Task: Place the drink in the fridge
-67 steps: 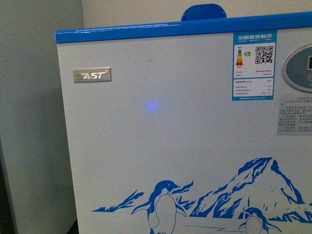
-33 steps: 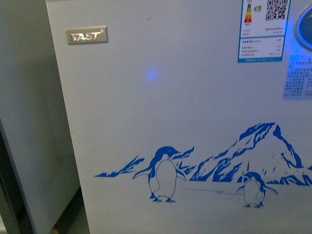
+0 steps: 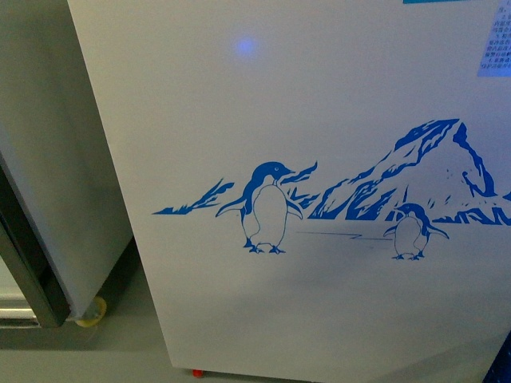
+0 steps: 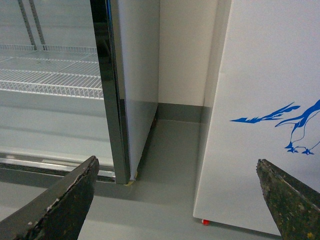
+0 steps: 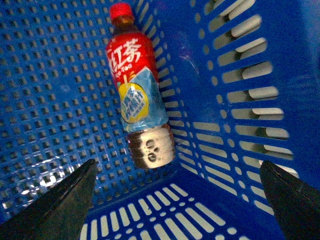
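Front cam is filled w/ the fridge [image 3: 319,120]: I see only its white front panel w/ the blue penguin-and-mountain art [image 3: 266,207]. The top rim and lid are out of frame, so I can't tell if the lid is open or closed. Just beside it, on the left, stands a grey upright fridge [image 3: 48,159]. The left wrist cam shows that unit's dark door frame [image 4: 107,100] and wire shelves [image 4: 45,80] behind glass. Grey floor [image 3: 120,351] runs between the two units.

Next down in size is the blue basket [image 5: 50,75], which fills the right wrist cam. I can't place it in the room, as no other view shows it.

Left gripper [image 4: 176,161] has its fingers spread wide w/ nothing between them, pointing at the gap between the two units, low near the floor. Right gripper [image 5: 177,164] is also spread wide and empty, hanging over the inside of the basket.

The drink [image 5: 137,95] lies in the basket near a corner, against perforated plastic, red cap pointing away from the right gripper. It's clear of both fingers, no contact.

Smallest thing: a red foot [image 3: 197,373] under the fridge's front corner.

Progress, my read: early. The drink isn't grasped, so pick-up, lift to the top, lid check and drop-in are all left to do.
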